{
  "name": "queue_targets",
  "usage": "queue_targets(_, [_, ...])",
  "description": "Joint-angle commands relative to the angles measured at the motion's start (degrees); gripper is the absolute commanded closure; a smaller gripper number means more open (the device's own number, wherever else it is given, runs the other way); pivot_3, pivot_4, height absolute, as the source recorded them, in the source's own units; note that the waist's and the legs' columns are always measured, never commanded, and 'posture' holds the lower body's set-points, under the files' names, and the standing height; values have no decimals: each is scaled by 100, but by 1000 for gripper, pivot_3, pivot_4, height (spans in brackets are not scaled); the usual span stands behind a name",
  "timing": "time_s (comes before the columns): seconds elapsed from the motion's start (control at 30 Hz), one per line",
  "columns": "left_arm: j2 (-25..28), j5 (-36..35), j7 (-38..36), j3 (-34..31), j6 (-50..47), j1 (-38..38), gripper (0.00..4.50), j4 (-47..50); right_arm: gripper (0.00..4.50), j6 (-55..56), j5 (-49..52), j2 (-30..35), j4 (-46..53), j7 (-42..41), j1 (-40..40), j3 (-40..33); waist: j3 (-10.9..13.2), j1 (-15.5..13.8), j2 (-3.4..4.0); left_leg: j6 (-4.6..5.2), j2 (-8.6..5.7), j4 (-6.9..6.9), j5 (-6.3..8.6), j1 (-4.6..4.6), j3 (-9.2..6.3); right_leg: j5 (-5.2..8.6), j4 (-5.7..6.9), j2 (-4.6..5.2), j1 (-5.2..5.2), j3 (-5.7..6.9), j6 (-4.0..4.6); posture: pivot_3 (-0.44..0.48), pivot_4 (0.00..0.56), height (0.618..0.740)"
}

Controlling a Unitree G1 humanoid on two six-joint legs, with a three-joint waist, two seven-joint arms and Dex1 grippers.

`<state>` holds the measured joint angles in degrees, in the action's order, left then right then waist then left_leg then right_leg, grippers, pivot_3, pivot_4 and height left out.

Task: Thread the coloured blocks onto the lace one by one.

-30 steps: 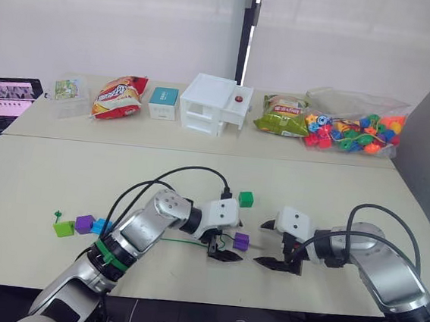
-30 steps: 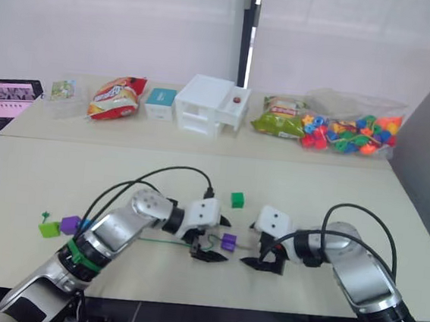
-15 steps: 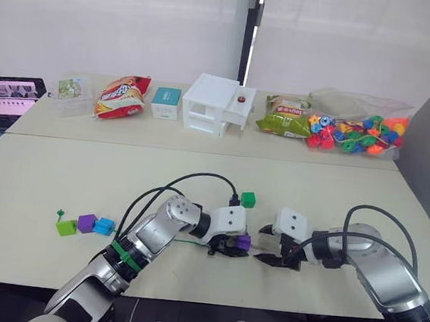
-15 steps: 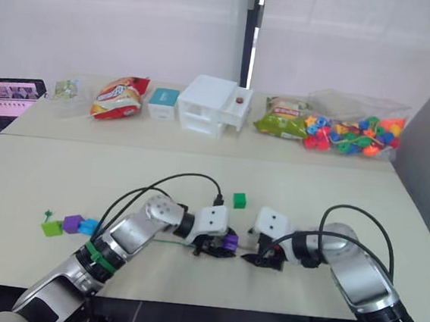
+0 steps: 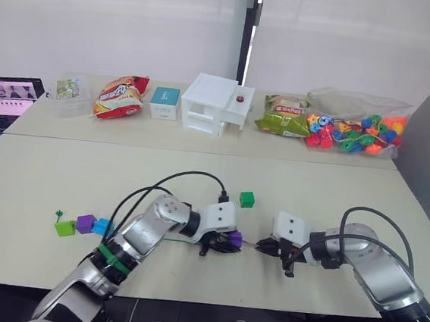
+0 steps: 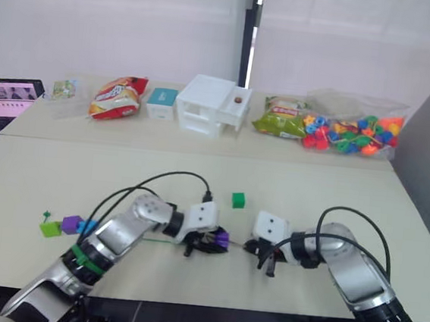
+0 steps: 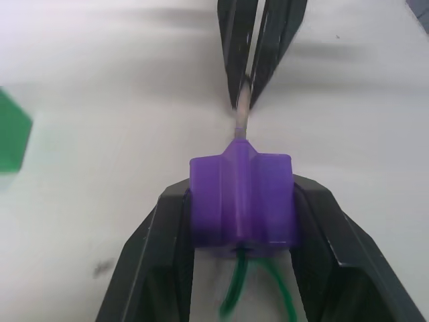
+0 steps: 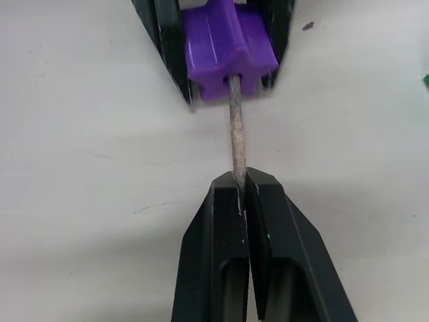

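While the left pincer (image 7: 241, 221) clamps the purple block (image 7: 241, 201) low over the near worktop (image 5: 45, 183), the right pincer (image 8: 240, 184) pinches the lace (image 7: 251, 288) tip to draw it through.

Snack bags (image 5: 119, 96), white box (image 5: 214, 105), bead bag (image 5: 355, 133) line the far table (image 5: 202, 141).

text: none legible | snack bags (image 5: 119, 97) (print too small)

Bare table (image 5: 332, 210) (wide) behind both arms; green block (image 5: 247, 199) near.
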<state>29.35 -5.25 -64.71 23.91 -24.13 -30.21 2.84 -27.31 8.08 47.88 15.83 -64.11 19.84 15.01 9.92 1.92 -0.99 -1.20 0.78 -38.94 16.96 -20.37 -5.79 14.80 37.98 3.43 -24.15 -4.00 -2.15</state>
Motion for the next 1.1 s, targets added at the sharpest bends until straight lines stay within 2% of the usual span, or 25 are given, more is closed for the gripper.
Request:
queue_targets(0.03, [892, -294, -373, -650, -66, 446, 3100, 515, 4500, -4, 89, 152, 309, -81, 84, -191, 0, 40, 1, 0, 1, 2, 0, 3, -1, 0, 1, -1, 1, 0, 0, 0, 150, 740])
queue_targets(0.1, [1519, -380, -629, -934, 92, 789, 3100, 584, 4500, -33, 106, 219, 358, -94, 67, -240, 0, 70, 1, 0, 4, 4, 0, 4, -2, 0, 0, -2, 0, 2, 0, 0, 150, 740])
queue_targets(0.23, [2832, -199, -970, -1620, 1010, 1465, 3100, -384, 4500, -51, 129, 279, 359, -65, 52, -354, 0, 68, 2, 0, 6, 7, 0, 9, 0, 1, -3, -2, 2, 3, 1, 0, 150, 740])
queue_targets(0.33, [3279, -129, -993, -1930, 1672, 1696, 3100, -1031, 4500, -60, 124, 244, 335, -46, 60, -361, 1, 80, 4, 0, 7, 11, 0, 14, 3, 1, -5, -2, 3, 3, 1, 0, 150, 740])
queue_targets(0.5, [3082, -577, -972, -2198, 1553, 1734, 3100, -773, 4500, -92, 115, 164, 400, -57, 93, -260, 3, 45, 7, 0, 6, 10, 0, 8, 8, 2, -4, 0, 3, 3, 2, 0, 150, 740])
queue_targets(0.57, [3027, -752, -999, -2294, 1254, 1738, 2059, -626, 4500, -129, 126, 128, 441, -63, 115, -234, 3, 33, 7, 0, 4, 8, 0, 3, 7, 2, -3, 2, 2, 3, 1, 0, 150, 740])
queue_targets(0.6, [3001, -838, -999, -2339, 1143, 1690, 1840, -513, 4500, -170, 136, 107, 487, -68, 140, -220, 3, 32, 6, 0, 4, 8, 0, 3, 7, 1, -3, 2, 2, 3, 1, 0, 150, 740])
queue_targets(0.77, [2943, -1165, -1018, -2382, 565, 1377, 123, 21, 4500, -492, 91, -85, 687, -22, 422, 8, 4, 52, 3, 0, 6, 8, 0, -2, 5, 1, -1, 0, -5, 4, 2, 0, 150, 740])
queue_targets(0.83, [2845, -1371, -996, -2340, 248, 1156, 21, 250, 4500, -733, 71, -234, 790, 47, 618, 168, 4, 66, 3, 0, 6, 8, 0, -1, 4, 1, 0, -1, -5, 4, 2, 0, 150, 740])
queue_targets(0.97, [2135, -1525, -616, -1892, -248, 614, 21, 952, 4500, -1339, -124, -707, 1002, 257, 1166, 811, 4, 62, 3, 0, 5, 6, 0, -2, 2, 1, 1, -1, -5, 5, 2, 0, 150, 740])
queue_targets(1.1, [1487, -1459, -268, -1495, -505, 393, 21, 1228, 4500, -1704, -254, -958, 934, 445, 1477, 1167, 3, 51, 2, 0, 2, 2, 0, -6, 0, 0, 3, 1, -4, 4, 2, 0, 150, 740])
